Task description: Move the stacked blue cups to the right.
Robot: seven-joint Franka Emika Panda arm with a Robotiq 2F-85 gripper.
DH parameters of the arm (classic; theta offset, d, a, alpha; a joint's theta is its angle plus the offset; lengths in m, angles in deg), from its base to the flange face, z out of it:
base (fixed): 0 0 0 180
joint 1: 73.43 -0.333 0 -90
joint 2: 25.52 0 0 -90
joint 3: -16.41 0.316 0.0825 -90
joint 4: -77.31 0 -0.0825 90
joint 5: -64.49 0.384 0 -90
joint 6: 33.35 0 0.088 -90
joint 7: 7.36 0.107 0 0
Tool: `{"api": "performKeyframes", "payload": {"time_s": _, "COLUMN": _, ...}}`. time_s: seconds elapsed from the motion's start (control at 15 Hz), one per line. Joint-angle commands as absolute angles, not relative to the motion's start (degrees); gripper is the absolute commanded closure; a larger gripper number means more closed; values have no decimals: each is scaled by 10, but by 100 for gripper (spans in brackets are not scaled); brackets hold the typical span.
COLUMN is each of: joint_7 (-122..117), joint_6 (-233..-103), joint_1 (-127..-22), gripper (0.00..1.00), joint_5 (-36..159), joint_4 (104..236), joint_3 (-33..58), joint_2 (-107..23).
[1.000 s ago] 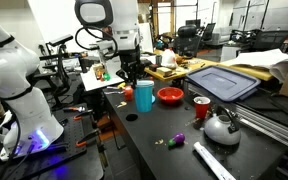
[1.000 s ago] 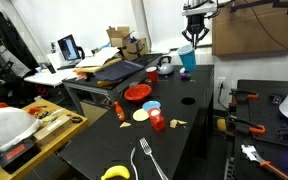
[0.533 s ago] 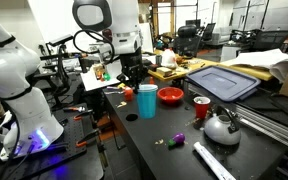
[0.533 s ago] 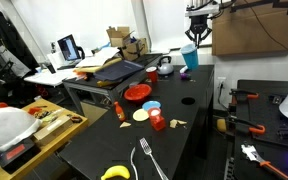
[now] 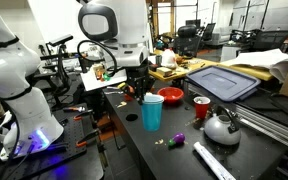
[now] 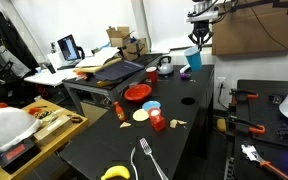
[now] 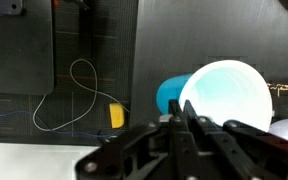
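The stacked blue cups [image 5: 153, 111] are a light-blue tapered tumbler held tilted in the air over the left edge of the dark table in one exterior view and near its far right edge in the other. My gripper [image 5: 143, 88] comes down from above and is shut on the cups' rim, also seen in an exterior view [image 6: 197, 47]. In the wrist view the wide round rim of the cups [image 7: 227, 93] fills the right side, and my gripper [image 7: 181, 110] has its fingers pinched close together on the rim's near wall. The cups' base is clear of the table.
A red bowl [image 5: 170, 96], a small red cup [image 5: 201, 107] and a silver kettle [image 5: 221, 126] stand right of the cups. A blue lid [image 5: 222, 82] lies behind. A fork [image 6: 147, 160] and a banana [image 6: 115, 173] lie at the table's near end.
My gripper has carried the blue cups along the table edge, nearer the camera in one exterior view and rightward in the other. Nothing else has moved.
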State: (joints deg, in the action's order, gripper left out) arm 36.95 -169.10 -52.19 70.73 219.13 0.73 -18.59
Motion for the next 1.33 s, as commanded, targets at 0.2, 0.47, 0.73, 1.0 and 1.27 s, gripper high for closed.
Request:
{"api": "performKeyframes", "payload": {"time_s": 0.2, "joint_7": 369, "joint_6": -1691, "joint_1": -520, "gripper": 99, "joint_5": 729, "joint_4": 2143, "joint_3": -23, "joint_2": -230}}
{"api": "performKeyframes", "payload": {"time_s": 0.47, "joint_7": 364, "joint_6": -1693, "joint_1": -520, "gripper": 99, "joint_5": 750, "joint_4": 2125, "joint_3": -35, "joint_2": -254}}
{"api": "performKeyframes", "payload": {"time_s": 0.73, "joint_7": 350, "joint_6": -1699, "joint_1": -516, "gripper": 99, "joint_5": 792, "joint_4": 2116, "joint_3": -47, "joint_2": -278}}
{"api": "performKeyframes", "payload": {"time_s": 1.0, "joint_7": 339, "joint_6": -1702, "joint_1": -513, "gripper": 99, "joint_5": 823, "joint_4": 2108, "joint_3": -56, "joint_2": -304}}
{"api": "performKeyframes", "payload": {"time_s": 1.27, "joint_7": 342, "joint_6": -1704, "joint_1": -511, "gripper": 99, "joint_5": 819, "joint_4": 2101, "joint_3": -64, "joint_2": -320}}
